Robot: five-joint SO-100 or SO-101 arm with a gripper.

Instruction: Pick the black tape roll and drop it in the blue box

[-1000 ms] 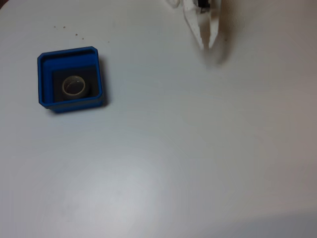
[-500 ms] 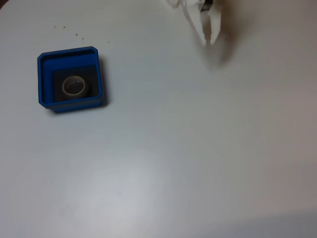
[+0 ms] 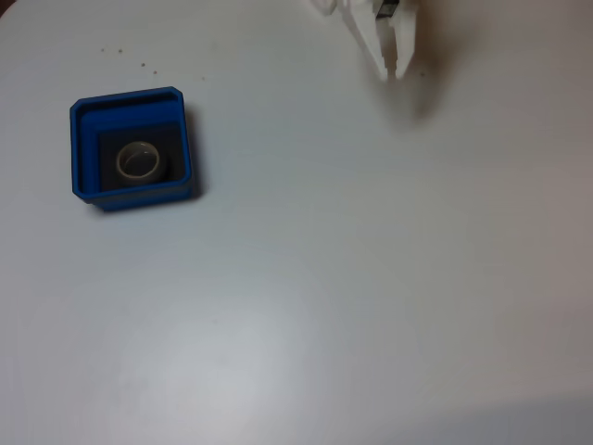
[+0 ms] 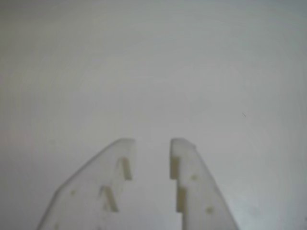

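Observation:
The blue box (image 3: 82, 153) sits at the left of the white table in the fixed view. The black tape roll (image 3: 119, 164) lies flat on the box's dark floor, its pale core facing up. My white gripper (image 3: 390, 73) hangs at the top edge, far to the right of the box, with nothing between its fingers. In the wrist view the gripper (image 4: 152, 142) points at bare table, and a narrow gap separates the two fingertips.
A few small dark specks (image 3: 120, 52) mark the table above the box. The gripper's shadow (image 3: 422, 97) falls just right of it. White tabletop stretches across the middle and bottom of the fixed view.
The gripper has drawn back slightly toward the top edge of the fixed view. The box and the tape roll have not moved.

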